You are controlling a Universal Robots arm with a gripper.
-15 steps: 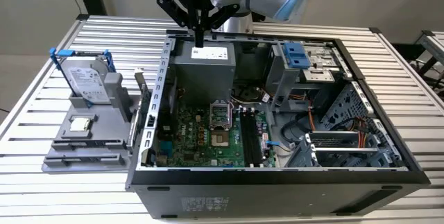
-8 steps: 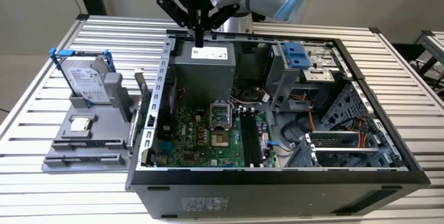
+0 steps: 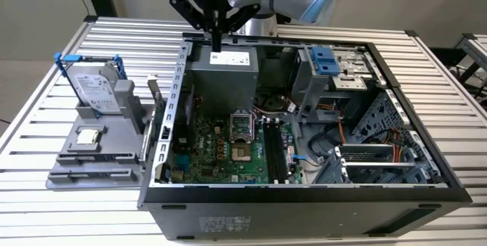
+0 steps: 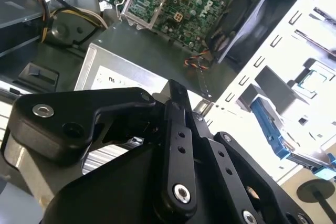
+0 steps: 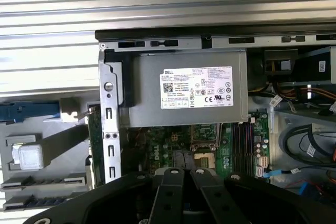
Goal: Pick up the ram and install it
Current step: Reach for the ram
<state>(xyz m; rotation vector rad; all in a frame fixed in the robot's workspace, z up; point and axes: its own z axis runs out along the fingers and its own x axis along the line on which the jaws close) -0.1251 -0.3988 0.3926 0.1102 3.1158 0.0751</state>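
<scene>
Directly beneath your hand [image 3: 216,46], whose black, angular fingers are pressed together on nothing, lies the power supply [image 3: 220,80], a grey sheet-metal box with a white label. Past it, lower than the hand, you see the green motherboard [image 3: 216,152] with its long black slots [image 3: 275,156], inside the open computer case [image 3: 304,193]. An expansion card, a thin green strip seen on edge, stands well apart from the hand, just outside the case's perforated wall [image 5: 109,129], between that wall and the grey fixture [image 3: 84,169]. The wall stands between hand and card. Beyond the card from the hand, the fixture carries a tilted silver hard drive [image 3: 99,89] in a blue frame and a small square chip [image 3: 89,136]. Everything rests on a ribbed aluminium tabletop [image 3: 45,212]. The first wrist view gives you the card's edge; the exterior view gives the hand's height above the case.
</scene>
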